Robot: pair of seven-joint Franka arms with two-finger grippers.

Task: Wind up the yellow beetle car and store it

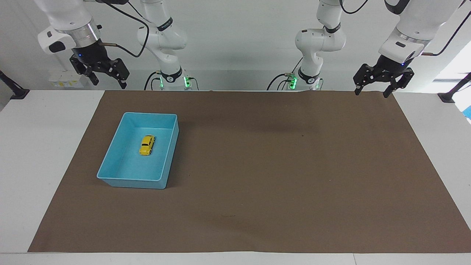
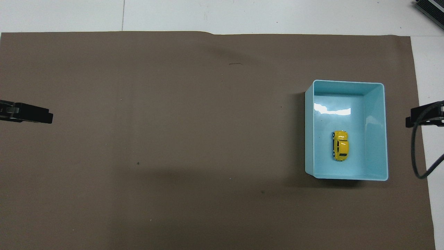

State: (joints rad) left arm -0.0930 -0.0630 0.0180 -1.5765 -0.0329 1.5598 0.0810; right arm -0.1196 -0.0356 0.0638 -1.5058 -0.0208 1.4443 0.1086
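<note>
Retreating: we judge storing done, so we hold both arms clear.
Yellow beetle car (image 1: 147, 145): inside blue bin (image 1: 110, 173), right arm's end.
Right gripper (image 1: 106, 79): spread wide, empty, raised by the mat's right edge.
Left gripper (image 1: 371, 89): spread wide, empty, waiting.

In the overhead view only the tip of my left gripper (image 2: 33, 114) shows, the rest cut off at the edge, and my right gripper (image 2: 425, 117) is likewise cut off. The yellow beetle car (image 1: 147, 145) is too small to show any winding key.
</note>
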